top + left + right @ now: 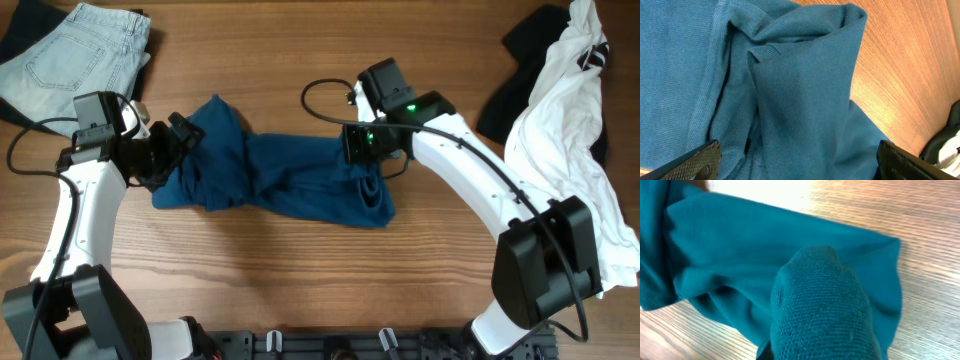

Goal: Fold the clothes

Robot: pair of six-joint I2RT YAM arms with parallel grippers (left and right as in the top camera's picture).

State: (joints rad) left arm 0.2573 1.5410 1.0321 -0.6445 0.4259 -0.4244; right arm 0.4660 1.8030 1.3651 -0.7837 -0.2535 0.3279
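The clothes (285,175), a deep teal-blue shirt, lie bunched in a wrinkled band across the middle of the wooden table. My left gripper (182,138) hovers open over the shirt's left end. In the left wrist view, folded teal fabric (800,100) lies between the wide-apart fingertips (700,159). My right gripper (366,152) is shut on the shirt's right end. In the right wrist view, a gathered hump of the fabric (820,310) covers the jaws and hides the fingers.
Pale-blue denim jeans (75,50) lie at the back left corner. A white garment (575,150) on black cloth (520,80) fills the right side. A black cable (320,100) loops behind the right wrist. Bare wood (300,280) lies in front of the shirt.
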